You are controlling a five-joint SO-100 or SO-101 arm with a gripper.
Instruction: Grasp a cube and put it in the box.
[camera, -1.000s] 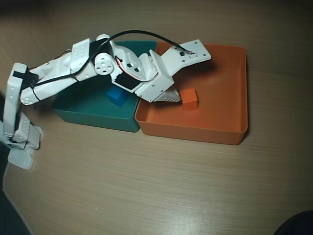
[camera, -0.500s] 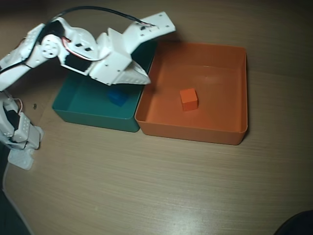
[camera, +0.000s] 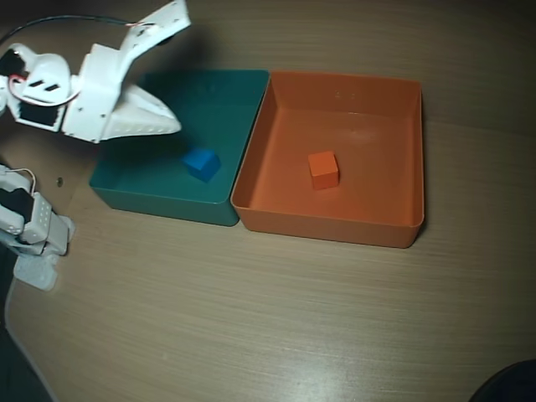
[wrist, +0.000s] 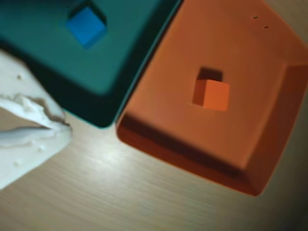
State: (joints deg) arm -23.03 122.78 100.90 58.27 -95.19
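In the wrist view, the small solid orange cube [wrist: 211, 94] with plain matte faces rests on the smooth floor of the large shallow square orange plastic box [wrist: 269, 139], roughly in the middle and clear of every wall. Its lit face reads a brighter orange than the floor around it, its edges look clean, and a dark shadow lies just behind it. Beside the box, wall against wall, stands a teal-green plastic tray [wrist: 125, 67] of like size, and a small blue cube [wrist: 86, 26] sits on its floor near the top of the picture. The white plastic claw [wrist: 65, 130] enters from the left edge, its two fingers meeting at the tip with nothing between them, above the pale wood-grain tabletop [wrist: 144, 197].

In the overhead view, the orange cube [camera: 323, 169] sits free on the box floor, a little left of centre, touching none of the upright walls of the box [camera: 410, 159]. The teal-green tray [camera: 167, 201] adjoins the box on its left, and the blue cube [camera: 201, 163] lies inside it towards the near wall. The white claw [camera: 174, 128] hangs over the tray's left part, closed and empty, well apart from the orange cube. The arm's white base [camera: 33, 230] stands on the tabletop [camera: 268, 318] at the left edge.
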